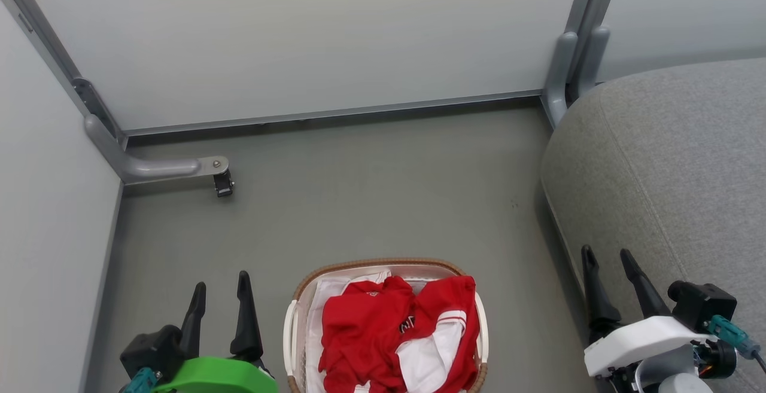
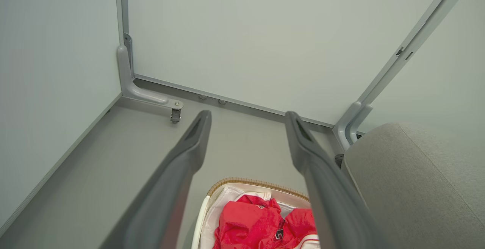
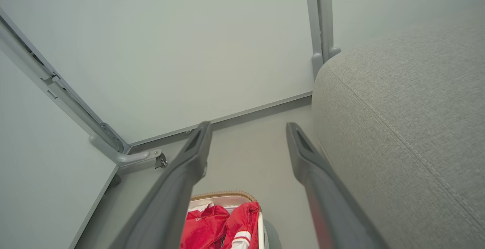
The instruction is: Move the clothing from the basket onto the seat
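Note:
Red clothing (image 1: pixel 383 333) with white panels lies bunched in the white basket (image 1: pixel 377 263) with a brown woven rim, on the floor at the bottom centre of the head view. The grey seat (image 1: pixel 676 165) rises on the right. My left gripper (image 1: pixel 221 288) hangs open left of the basket, nothing between its fingers. My right gripper (image 1: pixel 607 258) stands open over the seat's front edge, right of the basket. Between the open fingers in the left wrist view lie the clothing (image 2: pixel 257 224) and the basket (image 2: pixel 257 184), with the seat (image 2: pixel 413 180) at right. The right wrist view has clothing (image 3: pixel 219 224), basket (image 3: pixel 223 196) and seat (image 3: pixel 409 127).
Pale partition walls (image 1: pixel 311 34) close off the back and left. A grey metal foot bracket (image 1: pixel 173 167) with a small caster juts onto the floor at the left corner. Another post (image 1: pixel 568 70) stands by the seat's far corner. Grey floor (image 1: pixel 371 189) lies between the basket and the wall.

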Tool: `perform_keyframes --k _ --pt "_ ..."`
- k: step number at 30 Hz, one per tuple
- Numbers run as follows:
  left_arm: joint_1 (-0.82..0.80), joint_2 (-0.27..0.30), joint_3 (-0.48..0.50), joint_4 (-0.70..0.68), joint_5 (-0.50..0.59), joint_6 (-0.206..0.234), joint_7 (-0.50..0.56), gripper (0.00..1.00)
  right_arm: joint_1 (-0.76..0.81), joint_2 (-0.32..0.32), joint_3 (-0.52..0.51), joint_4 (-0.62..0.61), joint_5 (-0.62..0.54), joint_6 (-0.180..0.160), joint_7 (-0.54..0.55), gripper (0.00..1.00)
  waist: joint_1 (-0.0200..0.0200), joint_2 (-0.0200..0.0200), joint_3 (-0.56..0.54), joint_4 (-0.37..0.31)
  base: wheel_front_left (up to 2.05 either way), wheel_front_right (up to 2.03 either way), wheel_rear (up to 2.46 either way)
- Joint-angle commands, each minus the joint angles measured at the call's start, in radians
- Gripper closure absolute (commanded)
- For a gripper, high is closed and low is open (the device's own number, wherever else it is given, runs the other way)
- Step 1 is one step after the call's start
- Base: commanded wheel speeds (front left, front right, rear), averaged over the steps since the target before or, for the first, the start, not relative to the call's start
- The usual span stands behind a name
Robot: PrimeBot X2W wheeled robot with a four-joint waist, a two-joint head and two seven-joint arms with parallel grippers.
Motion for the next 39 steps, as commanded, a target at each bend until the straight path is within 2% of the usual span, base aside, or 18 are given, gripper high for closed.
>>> perform_keyframes --k 1,32,39 --pt "0.006 0.006 -0.004 0.001 0.019 0.006 -0.008 0.0 0.009 -0.006 0.0 0.0 -0.024 0.0 -0.009 0.0 -0.0001 -0.0001 0.0 0.0 0.0 0.0 0.0" --pt "0.026 0.008 -0.063 0.035 0.214 0.038 -0.069 0.0 0.022 -0.008 0.017 0.0 -0.243 0.0 -0.068 0.0 -0.0001 -0.0001 0.007 0.003 0.0 0.0 0.0" --pt "0.019 0.008 -0.062 0.042 0.207 0.034 -0.064 0.0 0.019 -0.008 0.016 -0.001 -0.238 0.0 -0.067 0.0 -0.0001 -0.0001 0.011 0.003 0.0 0.0 0.0"
